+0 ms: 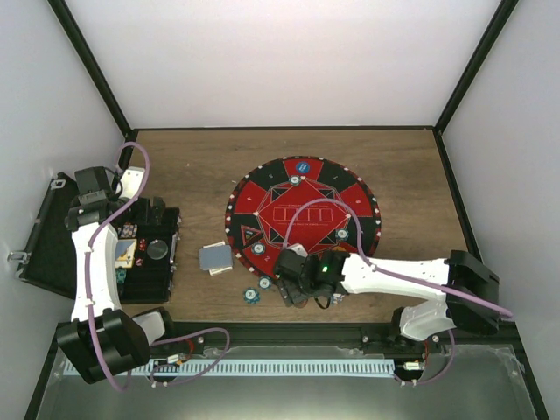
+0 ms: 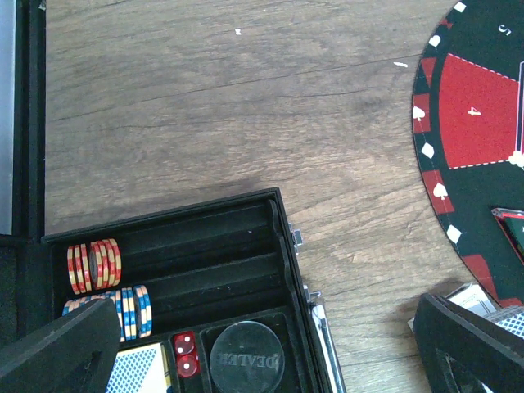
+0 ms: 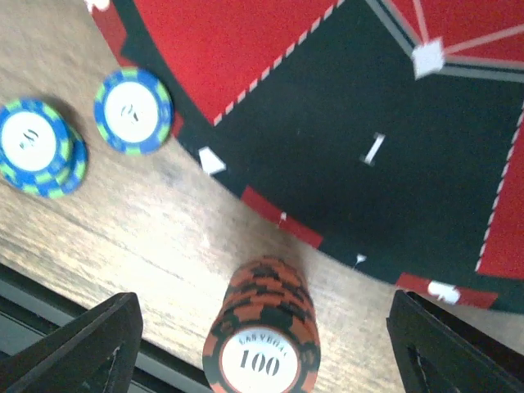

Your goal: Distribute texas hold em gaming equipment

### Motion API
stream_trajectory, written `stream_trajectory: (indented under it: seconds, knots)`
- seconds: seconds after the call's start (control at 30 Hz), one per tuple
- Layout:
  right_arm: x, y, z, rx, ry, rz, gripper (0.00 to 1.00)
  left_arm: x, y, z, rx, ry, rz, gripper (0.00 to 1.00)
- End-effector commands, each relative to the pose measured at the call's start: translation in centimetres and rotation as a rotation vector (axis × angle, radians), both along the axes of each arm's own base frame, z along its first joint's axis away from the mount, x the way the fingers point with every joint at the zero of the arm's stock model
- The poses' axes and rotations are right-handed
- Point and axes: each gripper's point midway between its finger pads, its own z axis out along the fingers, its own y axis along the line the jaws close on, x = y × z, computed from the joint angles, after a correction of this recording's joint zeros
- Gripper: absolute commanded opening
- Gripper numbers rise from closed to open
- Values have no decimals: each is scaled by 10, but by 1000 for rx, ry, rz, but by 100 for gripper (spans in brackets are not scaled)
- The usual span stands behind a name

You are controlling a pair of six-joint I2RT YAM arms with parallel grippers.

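Orange-and-black chips (image 3: pixel 262 327), a short stack marked 100, stand on bare wood just off the round red-and-black mat (image 3: pixel 352 188), between the spread, empty fingers of the right gripper (image 3: pixel 262 307). If those fingers close off-centre, the stack could shear and spill towards the table's near edge. Blue chips (image 3: pixel 133 110) lie just to the left. The left gripper (image 2: pixel 262 348) hangs released over the black case (image 2: pixel 246 237). The brown wooden table (image 2: pixel 246 106) sits inside plain white walls (image 1: pixel 289 61).
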Motion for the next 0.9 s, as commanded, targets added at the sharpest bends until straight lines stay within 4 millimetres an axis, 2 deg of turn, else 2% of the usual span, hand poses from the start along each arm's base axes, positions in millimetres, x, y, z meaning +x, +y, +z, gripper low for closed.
stream_trajectory:
  seconds: [0.0,0.13,0.27,0.63,0.87]
  knots:
    - [-23,-10,-20,-67,62,-16,83,3,0,9,-9,-25,1,100]
    - [-31,-17,-31,-105,77,-18,76,3,0,10,-10,-27,1,100]
    - [-31,-16,-31,-101,73,-19,68,3,0,12,-8,-29,0,100]
    - [-28,-13,-31,-99,62,-12,54,2,0,10,-3,-27,0,100]
    - [-26,-8,-31,-97,55,-3,49,2,0,11,-2,-29,-1,100]
